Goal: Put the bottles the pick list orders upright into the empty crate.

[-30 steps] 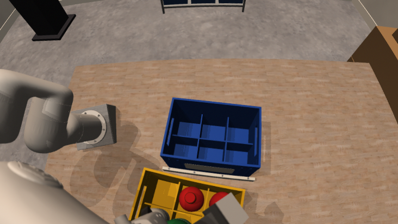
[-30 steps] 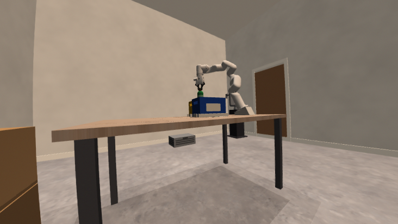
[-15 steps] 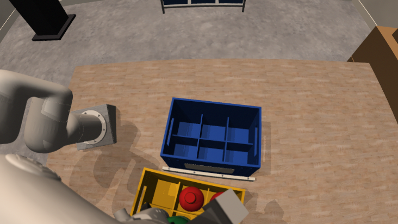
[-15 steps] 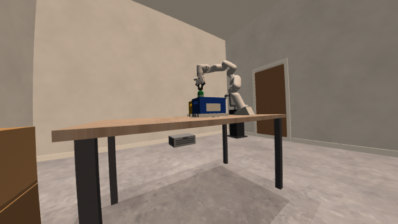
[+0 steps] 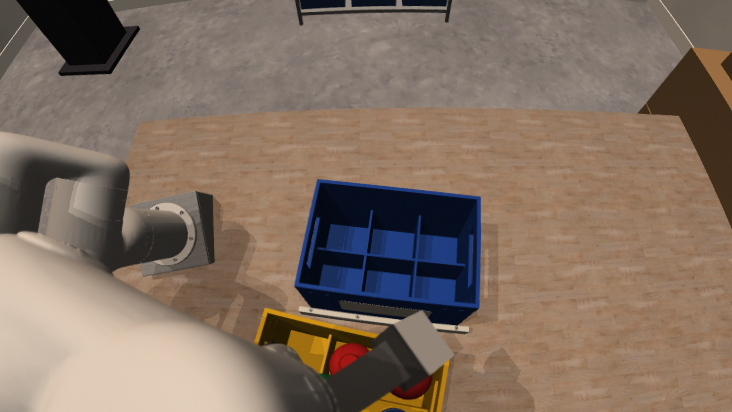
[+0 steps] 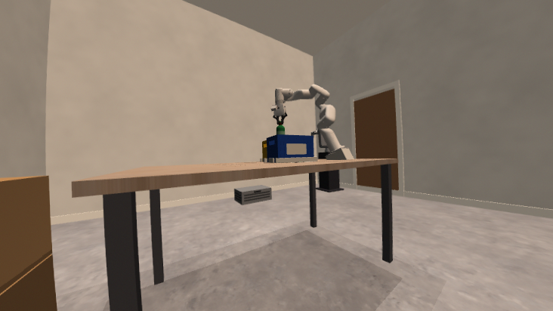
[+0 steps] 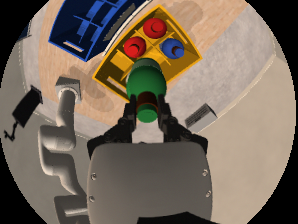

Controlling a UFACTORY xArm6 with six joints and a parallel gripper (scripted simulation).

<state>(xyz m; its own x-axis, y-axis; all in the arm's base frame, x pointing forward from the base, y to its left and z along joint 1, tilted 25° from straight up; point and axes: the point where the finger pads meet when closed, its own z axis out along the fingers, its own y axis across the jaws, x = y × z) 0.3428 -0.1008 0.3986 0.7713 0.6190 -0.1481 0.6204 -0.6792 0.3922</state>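
My gripper [image 6: 279, 121] [image 7: 146, 101] is shut on the neck of a green bottle [image 6: 280, 130] [image 7: 147, 82] and holds it upright in the air above the yellow crate [image 5: 286, 319] [image 6: 264, 149] [image 7: 109, 70]. Two red bottles [image 5: 348, 356] [image 7: 156, 27] [image 7: 135, 47] and a blue bottle [image 7: 173, 48] stand in that crate. The blue crate [image 5: 394, 188] [image 6: 278, 149] stands just beyond it, with all its compartments empty. In the top view my arm hides the gripper's fingers. I cannot make out a readable pick list in any view.
A thin white strip [image 5: 358, 316] lies between the two crates. The arm's grey base block [image 5: 174, 232] stands left of the blue crate. A brown cabinet [image 5: 691, 102] stands off the table's right side. A grey box [image 6: 253, 194] lies on the floor beyond the table.
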